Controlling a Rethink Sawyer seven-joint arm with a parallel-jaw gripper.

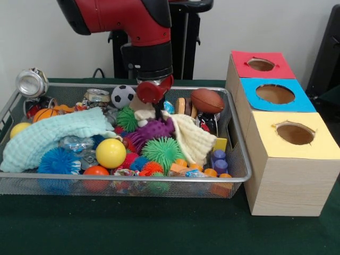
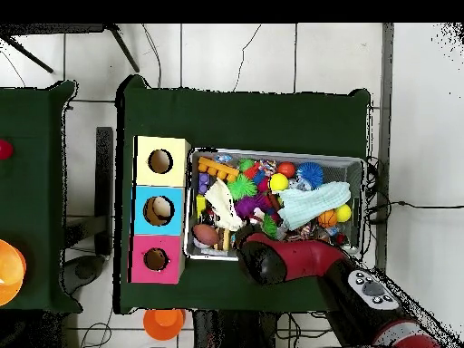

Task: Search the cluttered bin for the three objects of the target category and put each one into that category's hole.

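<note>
No readable writing or brand on anything; can labels too small to tell. Bin (image 1: pixel 234 139) sits on the green table (image 1: pixel 133 228), landmark for all below; it is packed with toys. Arm (image 1: pixel 133 21) comes down over the bin's far side, gripper (image 1: pixel 152 91) low above the clutter near the soccer ball (image 1: pixel 122 96); a black finger shows below a red part, cannot tell jaw state. In the bin: brown football (image 1: pixel 206 100) at far right; mint cloth (image 1: pixel 50 137) across the left half; cream cloth (image 1: pixel 191 138) right of centre; yellow ball (image 1: pixel 110 153) toward the near side; green spiky ball (image 1: pixel 162 150) beside it; blue spiky ball (image 1: pixel 58 160) at near left; purple spiky toy (image 1: pixel 154 129) mid-bin; orange ball (image 1: pixel 96 171) by the near rim; purple blocks (image 1: pixel 219 161) at near right. Silver can (image 1: pixel 32 83) rests on the bin's far-left corner. Just right of the bin, touching or nearly so, stand three wooden boxes with holes: red (image 1: pixel 263 64) farthest, blue (image 1: pixel 276 94) middle, yellow (image 1: pixel 295 133) nearest. Overhead view: an orange bowl (image 2: pixel 164 322) lies on the floor beyond the table, on the boxes' side of the bin.
</note>
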